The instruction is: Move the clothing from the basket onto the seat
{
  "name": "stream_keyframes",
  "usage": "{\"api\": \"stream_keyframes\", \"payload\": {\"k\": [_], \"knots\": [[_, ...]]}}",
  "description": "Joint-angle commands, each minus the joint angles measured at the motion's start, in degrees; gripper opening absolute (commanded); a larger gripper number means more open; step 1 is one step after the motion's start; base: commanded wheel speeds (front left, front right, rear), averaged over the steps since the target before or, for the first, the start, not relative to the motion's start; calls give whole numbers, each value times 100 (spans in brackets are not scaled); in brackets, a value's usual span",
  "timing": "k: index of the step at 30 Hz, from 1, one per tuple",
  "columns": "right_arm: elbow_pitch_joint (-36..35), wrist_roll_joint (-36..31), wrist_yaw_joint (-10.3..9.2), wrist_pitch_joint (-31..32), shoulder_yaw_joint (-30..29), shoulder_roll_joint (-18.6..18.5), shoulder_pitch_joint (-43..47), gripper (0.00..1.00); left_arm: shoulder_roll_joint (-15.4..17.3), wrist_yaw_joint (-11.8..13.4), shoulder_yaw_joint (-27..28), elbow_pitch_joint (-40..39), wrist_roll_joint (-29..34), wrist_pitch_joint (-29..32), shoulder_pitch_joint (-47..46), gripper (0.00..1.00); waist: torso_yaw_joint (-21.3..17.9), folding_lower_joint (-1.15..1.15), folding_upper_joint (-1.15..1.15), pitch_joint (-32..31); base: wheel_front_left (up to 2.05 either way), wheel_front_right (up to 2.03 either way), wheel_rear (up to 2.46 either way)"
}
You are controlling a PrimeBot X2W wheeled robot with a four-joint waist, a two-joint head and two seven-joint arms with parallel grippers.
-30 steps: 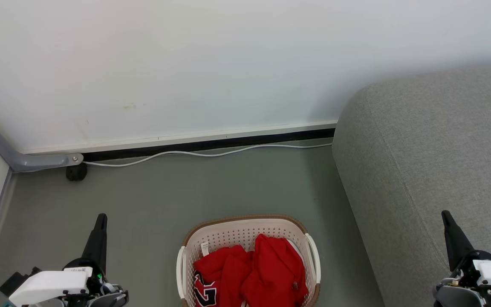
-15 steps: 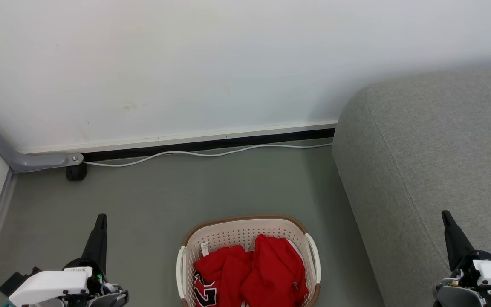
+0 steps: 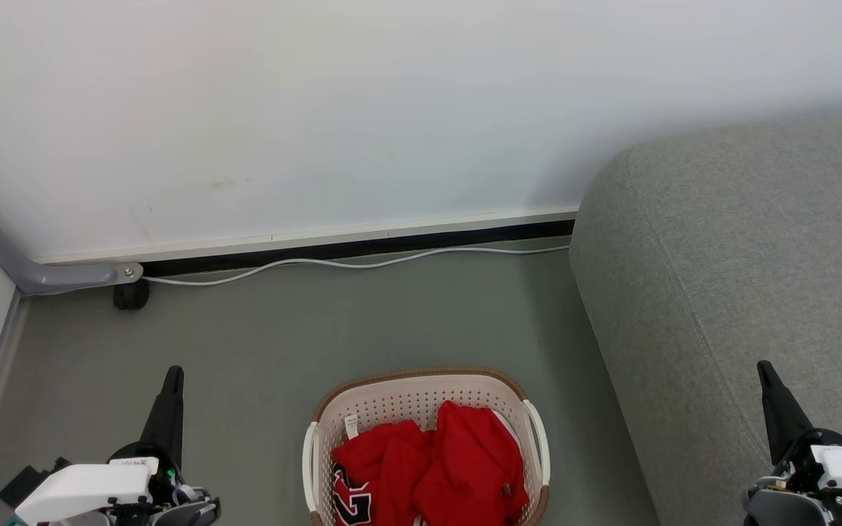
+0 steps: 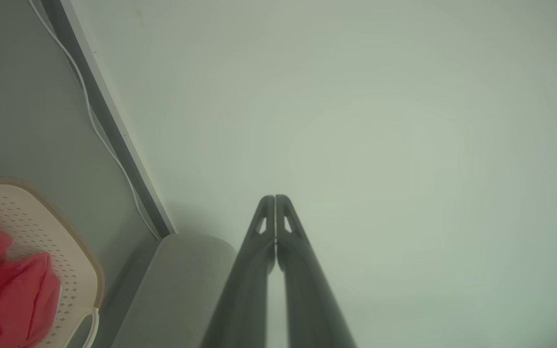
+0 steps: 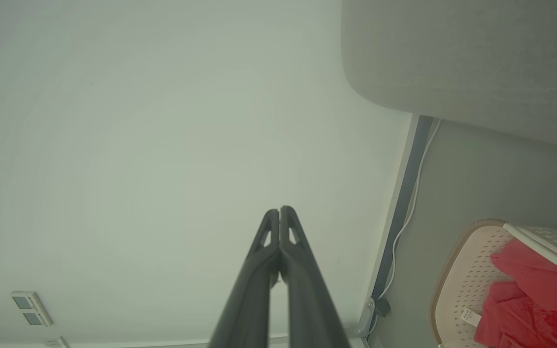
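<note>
Two bright red soft sports garments, the clothing, lay crumpled together inside the oval cream-white perforated plastic laundry basket, which has a brown woven-look rim. The basket stood on the grey-green floor at the bottom middle of the head view. A black-and-white number patch showed on the left garment, at the lower left of the heap. None of the red fabric lay on the large grey woven-fabric sofa, the seat, which stood just to the right of the basket with a strip of floor between them.

The left gripper was at the lower left of the head view, its dark fingers pointing up the picture. It was left of the basket and clear of it, touching neither the rim nor the clothing. The right gripper was at the lower right in front of the seat's grey cloth, well apart from the basket, so the clothing lay between the two grippers and lower in the picture than either tip.

Both pincers were clenched and empty. In each wrist view the two fingertips met, pointing toward the plain white wall, with the basket and its red load off to one lower corner. A thin white cable ran along the foot of the wall.
</note>
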Motion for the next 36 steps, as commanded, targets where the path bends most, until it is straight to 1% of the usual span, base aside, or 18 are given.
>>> {"api": "stream_keyframes", "payload": {"k": [1, 4, 5, 9, 11, 16, 20, 29, 36], "knots": [[-176, 68, 9, 43, 101, -60, -209, 0, 99, -48, 185, -156, -28, 34, -313, 0, 0, 0, 0, 0, 0, 0, 0], [-176, 68, 9, 43, 101, -60, -209, 0, 99, -48, 185, -156, -28, 34, -313, 0, 0, 0, 0, 0, 0, 0, 0], [-1, 0, 0, 0, 1, 0, -2, 100, 1, 0, 1, 0, 0, -1, -1, 100, 0, 0, 0, 0, 0, 0, 0], [234, -9, 0, -1, 41, 80, 159, 100, -104, 3, -15, 253, 4, -13, 185, 100, 0, 0, 0, 3, 0, 0, 0], [223, -16, 0, -5, 49, 68, 120, 100, -100, 2, -22, 256, 17, -41, 149, 100, 0, 1, 0, 17, 0, 0, 0], [224, -37, 1, -22, 80, 40, 33, 100, -92, 0, -48, 283, 39, -122, 73, 100, -5, 13, 0, 4, 0, 0, 0], [238, -71, 1, -56, 119, 8, -34, 100, -76, -1, -70, 300, 62, -189, 20, 100, -9, 1, 0, 21, 0, 0, 0], [300, -203, 1, -221, 288, -117, -231, 100, -24, -5, -127, 356, 242, -350, -137, 100, -20, 0, 0, 52, 0, 0, 0], [386, -407, 2, -434, 546, -280, -407, 100, -12, -8, -43, 382, 702, -468, -256, 100, -31, 0, 0, 71, 0, 0, 0]]}}
